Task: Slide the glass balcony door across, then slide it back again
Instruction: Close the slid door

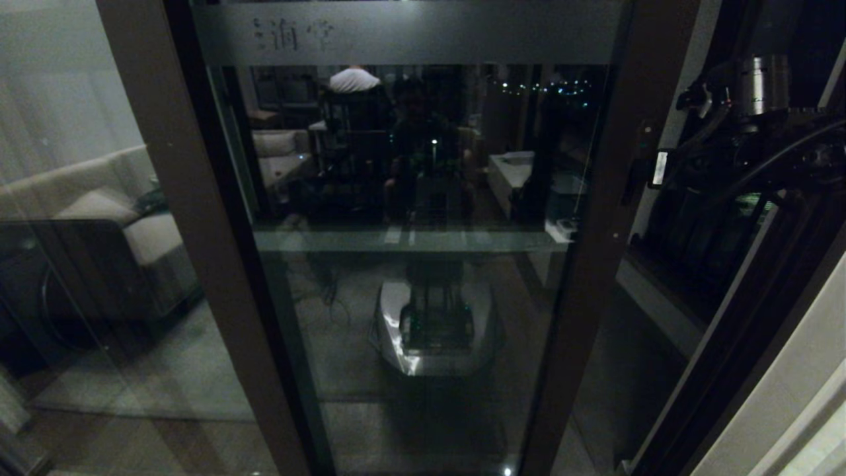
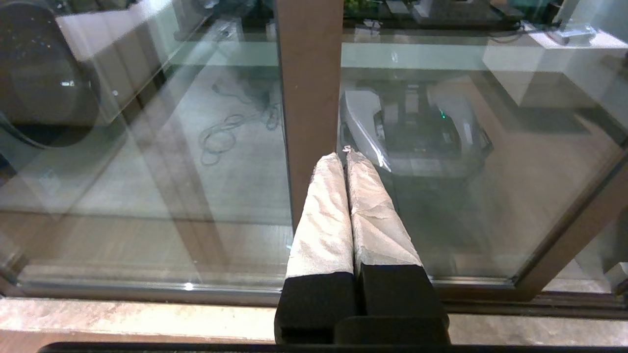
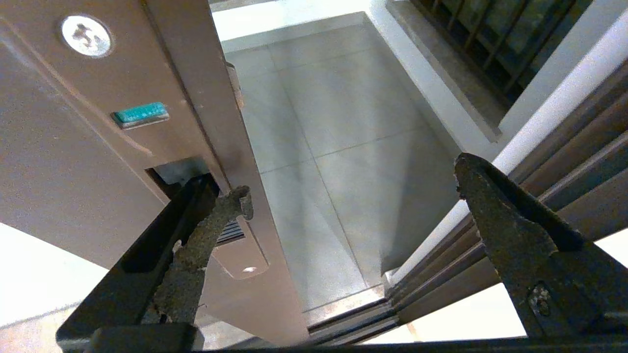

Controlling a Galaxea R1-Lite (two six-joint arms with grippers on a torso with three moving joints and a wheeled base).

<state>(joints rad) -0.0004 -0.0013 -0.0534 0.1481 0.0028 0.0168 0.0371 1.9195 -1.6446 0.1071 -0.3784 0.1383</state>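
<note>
The glass balcony door (image 1: 410, 198) fills the middle of the head view, with a frosted band (image 1: 410, 33) along its top and dark brown stiles either side. It stands a little open, with a gap past its right stile (image 1: 598, 218). My right arm (image 1: 727, 132) reaches to that stile. In the right wrist view my right gripper (image 3: 351, 181) is open: one finger (image 3: 216, 220) sits at the recessed handle slot (image 3: 181, 171), the other (image 3: 495, 206) hangs free over the gap. My left gripper (image 2: 345, 156) is shut and empty, its taped tips close to a brown stile (image 2: 309, 98).
The unmoving glass panel (image 1: 79, 231) showing the sofa is at the left. The barred side window (image 1: 700, 244) and a pale wall (image 1: 793, 370) close in the right. Beyond the gap are balcony floor tiles (image 3: 343, 122) and the floor track (image 3: 353, 323).
</note>
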